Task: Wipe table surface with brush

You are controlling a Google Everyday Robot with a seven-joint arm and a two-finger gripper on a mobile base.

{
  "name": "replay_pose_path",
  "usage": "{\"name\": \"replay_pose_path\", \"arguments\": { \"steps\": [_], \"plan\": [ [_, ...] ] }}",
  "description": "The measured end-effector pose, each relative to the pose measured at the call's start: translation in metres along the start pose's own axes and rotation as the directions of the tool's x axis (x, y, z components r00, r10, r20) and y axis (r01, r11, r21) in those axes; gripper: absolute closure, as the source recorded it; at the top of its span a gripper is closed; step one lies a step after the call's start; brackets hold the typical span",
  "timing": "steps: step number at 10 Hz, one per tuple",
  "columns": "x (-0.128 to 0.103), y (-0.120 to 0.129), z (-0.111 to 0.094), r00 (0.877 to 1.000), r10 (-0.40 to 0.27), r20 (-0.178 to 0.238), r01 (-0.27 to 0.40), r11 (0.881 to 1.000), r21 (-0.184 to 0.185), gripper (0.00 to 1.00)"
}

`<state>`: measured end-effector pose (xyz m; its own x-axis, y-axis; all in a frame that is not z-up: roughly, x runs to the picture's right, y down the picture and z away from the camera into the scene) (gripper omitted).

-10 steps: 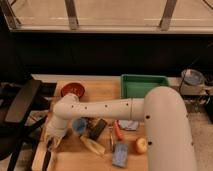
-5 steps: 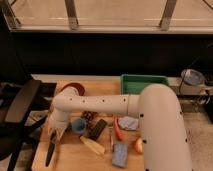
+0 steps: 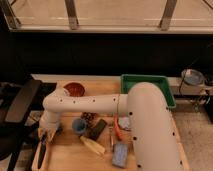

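Observation:
The table surface (image 3: 70, 157) is a light-wood top with plank grain. My gripper (image 3: 47, 133) is over its front left corner, at the end of the white arm (image 3: 95, 104) that reaches leftward across the table. It is shut on the upper end of the brush (image 3: 41, 150). The brush is a long, slender black stick that slants down from the gripper toward the front left edge, with its lower end at the wood.
On the table are a red bowl (image 3: 75, 89), a green tray (image 3: 148, 87), a blue cup (image 3: 78, 125), a dark rectangular block (image 3: 97, 130), a yellow object (image 3: 93, 145), a red-orange handled tool (image 3: 117, 130) and a blue sponge (image 3: 120, 154). A black chair (image 3: 20, 107) stands at the left.
The arm has shifted slightly to the left. The gripper has moved a little left along the table's left side, carrying the brush.

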<state>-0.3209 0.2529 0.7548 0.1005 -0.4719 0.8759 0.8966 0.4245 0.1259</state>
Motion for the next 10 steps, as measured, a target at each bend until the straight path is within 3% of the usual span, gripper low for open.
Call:
{"name": "replay_pose_path", "arguments": {
  "steps": [2, 5, 7, 10],
  "plan": [
    [-0.009, 0.009, 0.001, 1.0, 0.015, 0.002, -0.015, 1.0, -0.012, 1.0],
    [-0.003, 0.047, -0.019, 0.997, 0.072, -0.02, -0.073, 0.997, -0.023, 1.0],
    [0.019, 0.067, -0.038, 0.994, 0.106, -0.04, -0.108, 0.994, -0.026, 1.0],
    [0.054, 0.059, -0.049, 0.993, 0.109, -0.049, -0.11, 0.994, -0.021, 1.0]
  ]
}}
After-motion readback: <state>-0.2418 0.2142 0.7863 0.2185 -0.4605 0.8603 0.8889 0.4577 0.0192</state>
